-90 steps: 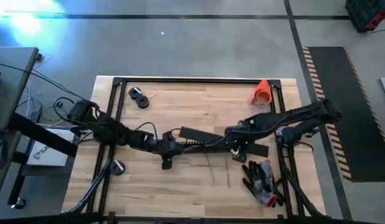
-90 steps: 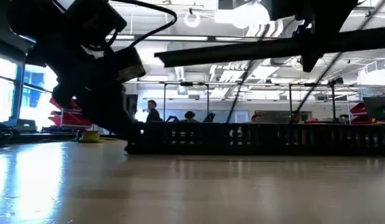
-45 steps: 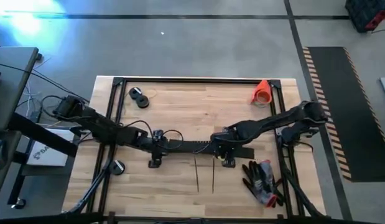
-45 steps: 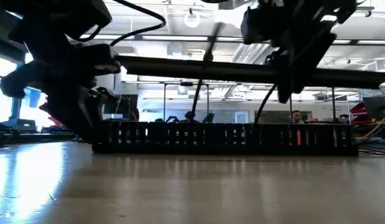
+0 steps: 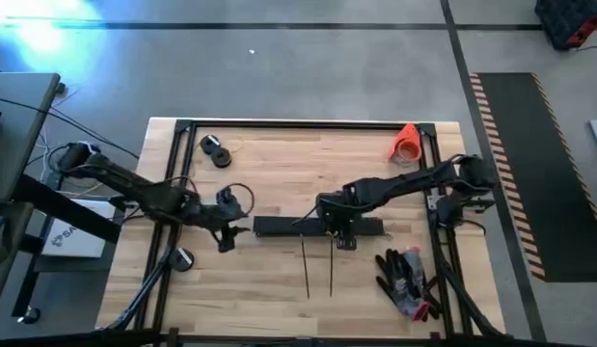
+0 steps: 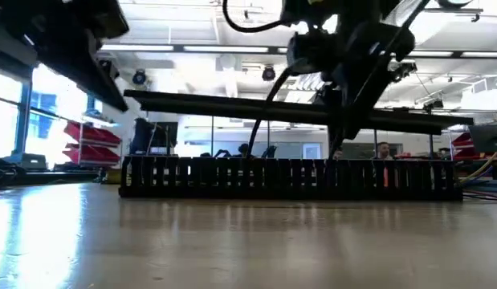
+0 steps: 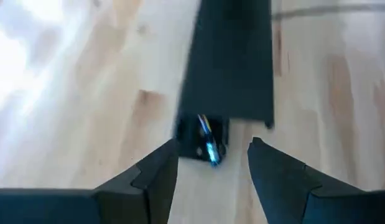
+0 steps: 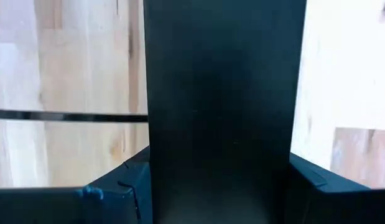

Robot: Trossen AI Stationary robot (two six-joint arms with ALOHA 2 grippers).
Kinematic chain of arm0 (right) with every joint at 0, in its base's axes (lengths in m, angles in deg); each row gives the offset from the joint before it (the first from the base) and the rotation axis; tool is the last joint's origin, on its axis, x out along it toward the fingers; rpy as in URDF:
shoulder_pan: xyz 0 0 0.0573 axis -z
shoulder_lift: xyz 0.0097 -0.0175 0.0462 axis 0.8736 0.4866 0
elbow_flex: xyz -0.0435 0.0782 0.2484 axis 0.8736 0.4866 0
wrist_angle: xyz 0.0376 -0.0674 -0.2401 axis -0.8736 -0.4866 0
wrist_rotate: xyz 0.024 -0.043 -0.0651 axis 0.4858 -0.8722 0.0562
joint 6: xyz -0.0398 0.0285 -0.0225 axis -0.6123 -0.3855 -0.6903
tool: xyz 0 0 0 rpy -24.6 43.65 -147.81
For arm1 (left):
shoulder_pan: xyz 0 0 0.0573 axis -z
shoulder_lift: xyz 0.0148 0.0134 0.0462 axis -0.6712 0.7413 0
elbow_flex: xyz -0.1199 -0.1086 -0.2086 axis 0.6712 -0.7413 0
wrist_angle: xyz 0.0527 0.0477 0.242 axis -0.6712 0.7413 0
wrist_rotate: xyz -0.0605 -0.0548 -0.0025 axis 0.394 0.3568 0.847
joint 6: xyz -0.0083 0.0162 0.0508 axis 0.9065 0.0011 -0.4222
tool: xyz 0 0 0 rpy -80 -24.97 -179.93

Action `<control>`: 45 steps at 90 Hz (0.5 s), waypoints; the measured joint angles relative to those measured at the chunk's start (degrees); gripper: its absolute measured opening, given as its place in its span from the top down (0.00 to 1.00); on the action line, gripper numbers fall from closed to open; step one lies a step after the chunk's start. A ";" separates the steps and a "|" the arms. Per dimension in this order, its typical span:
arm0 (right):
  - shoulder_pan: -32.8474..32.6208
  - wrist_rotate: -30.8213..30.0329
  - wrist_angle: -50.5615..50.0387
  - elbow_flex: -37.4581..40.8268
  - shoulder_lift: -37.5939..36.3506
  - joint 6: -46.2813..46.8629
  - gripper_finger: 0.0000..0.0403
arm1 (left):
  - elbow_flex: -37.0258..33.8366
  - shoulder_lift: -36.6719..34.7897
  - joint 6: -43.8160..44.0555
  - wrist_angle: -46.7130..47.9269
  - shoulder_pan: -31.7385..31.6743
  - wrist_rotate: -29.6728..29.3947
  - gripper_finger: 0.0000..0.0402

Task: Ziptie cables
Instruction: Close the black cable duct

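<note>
A long black slotted duct (image 6: 288,177) lies on the wooden table, parallel to its near edge. A flat black cover (image 5: 317,227) hangs just above the duct (image 6: 232,104), with my right gripper (image 5: 339,231) shut on it. Two thin brownish cables (image 5: 306,265) run from under the duct toward the near edge. One shows as a thin line (image 8: 68,115) in the right wrist view. My left gripper (image 5: 238,227) stands open just left of the duct's left end (image 7: 203,140), touching nothing. Something blue glints in that end. My right gripper holds the cover by its two long edges (image 8: 152,155), about midway along, pinched between the two fingers (image 8: 127,180). The fingers come from above and lie across the cover. The cover hangs nearly level, clear of the duct below it (image 6: 376,120).
A pair of black and grey gloves with red parts (image 5: 406,280) lies at the near right. An orange cone (image 5: 406,143) stands at the far right, black rolls (image 5: 216,151) at the far left, and a round thing (image 5: 182,258) at the near left. Black rails (image 5: 308,123) frame the table.
My right gripper carried the cover toward the table's left edge and turned it from slanted to parallel with the near edge. The duct slid left too. My left gripper then came off the duct's left end and drew back toward the left edge.
</note>
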 joint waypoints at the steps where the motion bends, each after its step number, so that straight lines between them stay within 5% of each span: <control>1: 0.03 -0.01 -0.17 -0.40 0.35 -0.34 0.51 | 0.00 -0.21 0.14 -0.20 0.12 -0.33 0.58; 45: 0.88 -1.79 -6.96 -5.41 6.26 -2.08 0.51 | -8.54 6.33 1.47 -20.25 -1.59 -5.07 0.79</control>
